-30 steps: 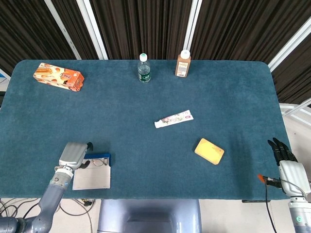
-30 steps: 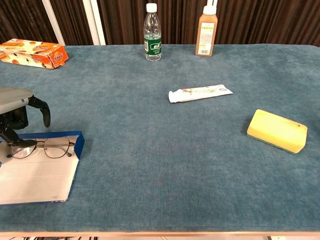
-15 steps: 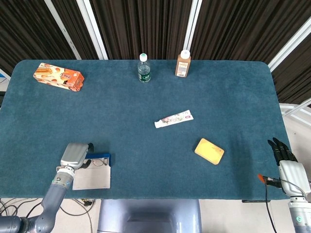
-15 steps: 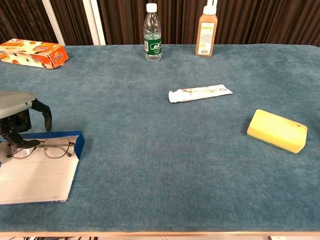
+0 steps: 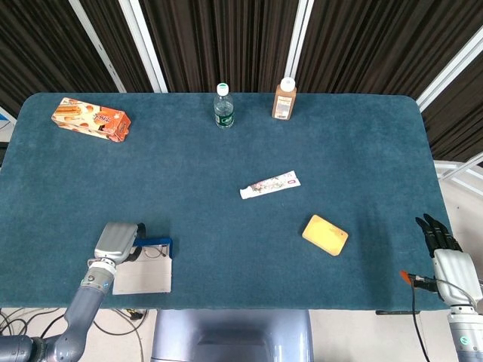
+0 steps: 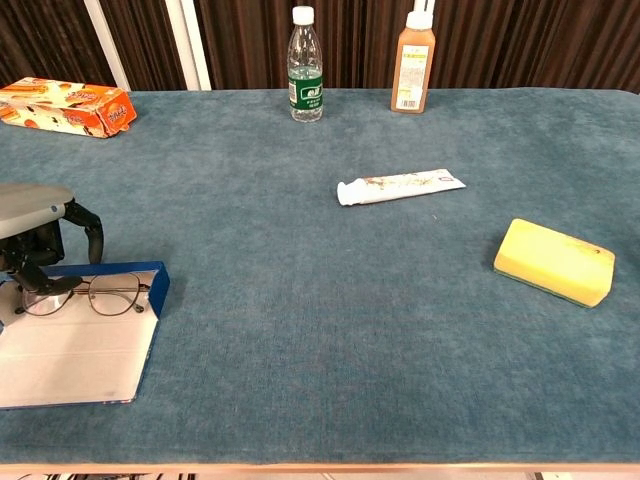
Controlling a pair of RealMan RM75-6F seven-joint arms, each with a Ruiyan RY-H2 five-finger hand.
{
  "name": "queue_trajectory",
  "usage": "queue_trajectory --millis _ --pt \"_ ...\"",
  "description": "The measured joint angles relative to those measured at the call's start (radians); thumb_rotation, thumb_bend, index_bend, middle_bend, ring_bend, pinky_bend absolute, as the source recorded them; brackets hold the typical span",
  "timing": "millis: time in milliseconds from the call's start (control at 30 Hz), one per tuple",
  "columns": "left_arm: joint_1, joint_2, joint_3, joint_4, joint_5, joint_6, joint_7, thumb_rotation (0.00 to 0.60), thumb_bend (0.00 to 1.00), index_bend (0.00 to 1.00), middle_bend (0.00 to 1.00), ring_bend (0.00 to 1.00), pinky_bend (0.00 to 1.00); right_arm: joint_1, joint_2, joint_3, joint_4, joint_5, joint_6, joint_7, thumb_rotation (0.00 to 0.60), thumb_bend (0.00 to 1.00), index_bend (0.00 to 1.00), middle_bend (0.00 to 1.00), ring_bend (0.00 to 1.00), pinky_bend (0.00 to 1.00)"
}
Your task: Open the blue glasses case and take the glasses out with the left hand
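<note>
Teal bench (image 6: pixel 300 300), lower left: the left robot hand (image 6: pixel 35 235) is over the glasses (image 6: pixel 85 295) lying in the opened blue case (image 6: pixel 80 350); right robot hand (image 5: pixel 445 253), lower right, fingers straight, holding nothing

I see a teal felt-covered worktop (image 5: pixel 226 158) backed by dark ribbed curtains (image 5: pixel 219 38) with white slanted beams (image 5: pixel 143 41) between them

We see the left hand (image 5: pixel 115 241) at the near left corner of the dark teal felt surface (image 5: pixel 226 166), over the open blue glasses case (image 5: pixel 145 270). The right hand (image 5: pixel 445 249) hangs off the surface's right edge, dark fingers extended, holding nothing.
</note>
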State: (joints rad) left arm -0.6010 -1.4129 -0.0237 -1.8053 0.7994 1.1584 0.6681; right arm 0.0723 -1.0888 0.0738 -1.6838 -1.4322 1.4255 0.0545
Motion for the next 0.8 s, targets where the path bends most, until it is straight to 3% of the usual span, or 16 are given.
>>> queue_trajectory --millis 800 --pt "-0.015 0.005 -0.026 0.043 -0.003 -0.006 -0.007 0.6 0.4 0.49 1.0 0.92 1.0 0.0 0.0 0.0 0.0 0.0 0.001 -0.001 0.6 0.24 0.0 0.0 0.0 0.19"
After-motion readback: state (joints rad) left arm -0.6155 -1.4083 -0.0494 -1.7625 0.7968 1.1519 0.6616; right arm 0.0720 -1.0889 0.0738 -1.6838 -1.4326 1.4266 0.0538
